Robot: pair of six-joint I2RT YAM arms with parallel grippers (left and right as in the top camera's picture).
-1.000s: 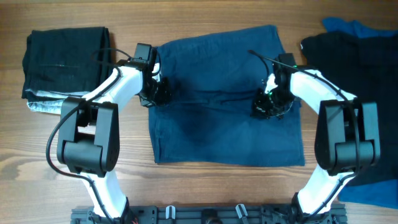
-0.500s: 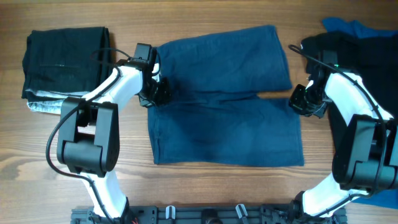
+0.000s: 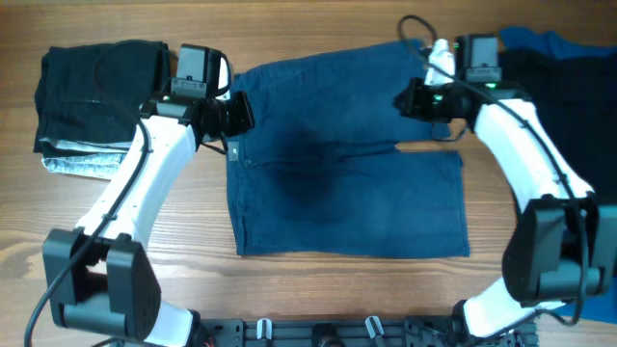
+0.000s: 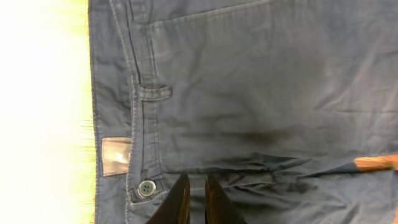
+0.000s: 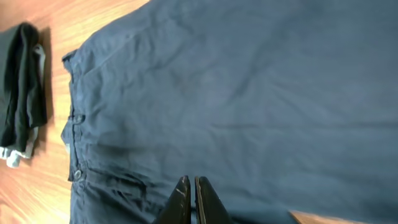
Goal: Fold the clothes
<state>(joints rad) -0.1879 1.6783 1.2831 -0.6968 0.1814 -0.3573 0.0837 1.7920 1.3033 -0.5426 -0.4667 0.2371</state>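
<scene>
The navy-blue shorts (image 3: 347, 183) lie spread flat in the middle of the wooden table, waistband to the left and both legs pointing right. My left gripper (image 3: 239, 114) hovers over the waistband's upper corner. In the left wrist view its tips (image 4: 196, 180) stand a narrow gap apart above the button (image 4: 147, 187) with nothing between them. My right gripper (image 3: 405, 99) hangs over the upper leg. In the right wrist view it (image 5: 192, 182) is shut and empty above the cloth (image 5: 249, 93).
A folded black stack (image 3: 96, 92) rests on light grey cloth (image 3: 77, 166) at the far left. A black garment (image 3: 569, 87) and a brighter blue one (image 3: 549, 43) lie at the right. Bare wood (image 3: 318, 289) runs along the front.
Both arms have risen off the shorts. The left gripper left the waistband edge and parted slightly. The right one went from the middle, out past the right edge, then up over the upper leg.
</scene>
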